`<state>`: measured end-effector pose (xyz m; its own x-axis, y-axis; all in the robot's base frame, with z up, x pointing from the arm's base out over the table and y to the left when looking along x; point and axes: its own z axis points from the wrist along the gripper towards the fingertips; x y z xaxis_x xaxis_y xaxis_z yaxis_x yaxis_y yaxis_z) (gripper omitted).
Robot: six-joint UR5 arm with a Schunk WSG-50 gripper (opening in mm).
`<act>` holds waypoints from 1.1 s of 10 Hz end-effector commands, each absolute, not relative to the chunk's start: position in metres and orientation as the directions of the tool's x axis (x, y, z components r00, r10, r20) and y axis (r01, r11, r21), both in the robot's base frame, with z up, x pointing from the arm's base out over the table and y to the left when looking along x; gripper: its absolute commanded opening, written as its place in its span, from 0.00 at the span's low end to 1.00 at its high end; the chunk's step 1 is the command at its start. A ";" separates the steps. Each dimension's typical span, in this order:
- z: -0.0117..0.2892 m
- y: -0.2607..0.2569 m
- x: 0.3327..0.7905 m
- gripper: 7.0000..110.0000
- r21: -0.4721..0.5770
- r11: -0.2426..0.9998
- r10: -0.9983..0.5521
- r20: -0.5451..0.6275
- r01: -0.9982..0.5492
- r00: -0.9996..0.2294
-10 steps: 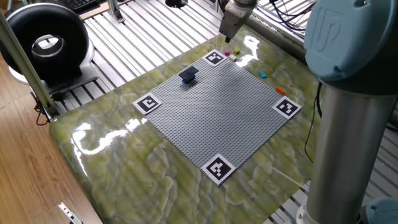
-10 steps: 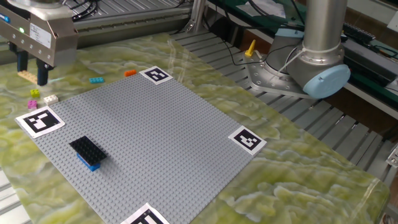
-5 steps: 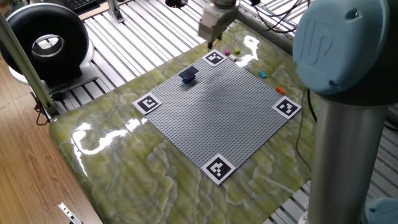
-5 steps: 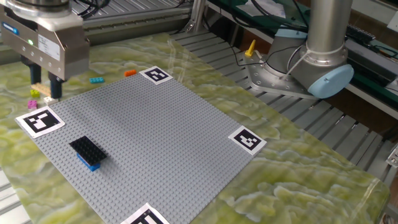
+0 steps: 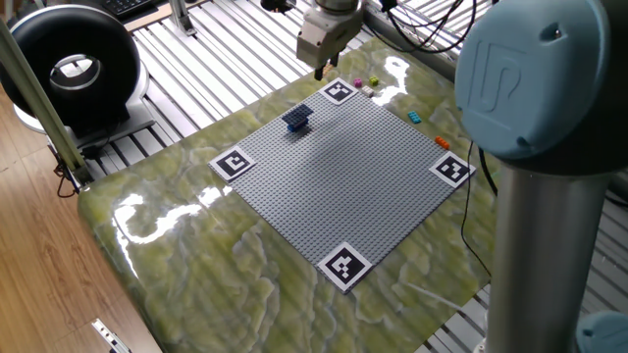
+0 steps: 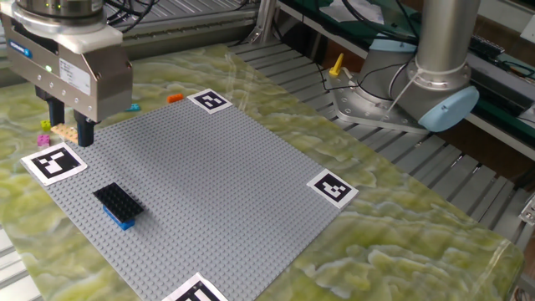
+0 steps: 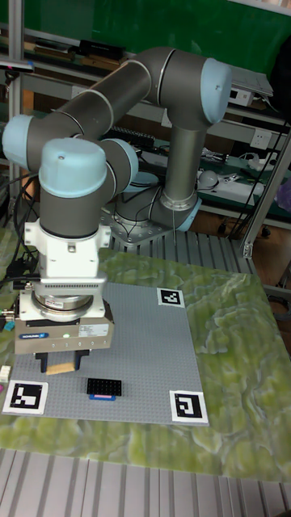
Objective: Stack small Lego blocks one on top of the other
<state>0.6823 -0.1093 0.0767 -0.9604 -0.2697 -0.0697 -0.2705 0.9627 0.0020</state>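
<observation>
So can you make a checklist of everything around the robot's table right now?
Surface: green marbled table with a grey studded baseplate and four black-and-white marker squares at its corners.
Job's things: dark blue block stack on the baseplate; tan block in the gripper; magenta block, cyan block and orange block loose on the table.
Clutter: nothing seen.
Gripper: gripper shut on the tan block, above the baseplate's corner.
Cables: black cables behind the table.
Surroundings: round black device, metal slat bench top, shelves.
</observation>
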 end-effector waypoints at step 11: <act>0.074 -0.025 0.672 0.00 0.030 0.998 -0.057 -0.025 -0.058 -0.998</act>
<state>0.6682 -0.0518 0.0774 -0.9899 -0.1414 -0.0131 -0.1415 0.9899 0.0097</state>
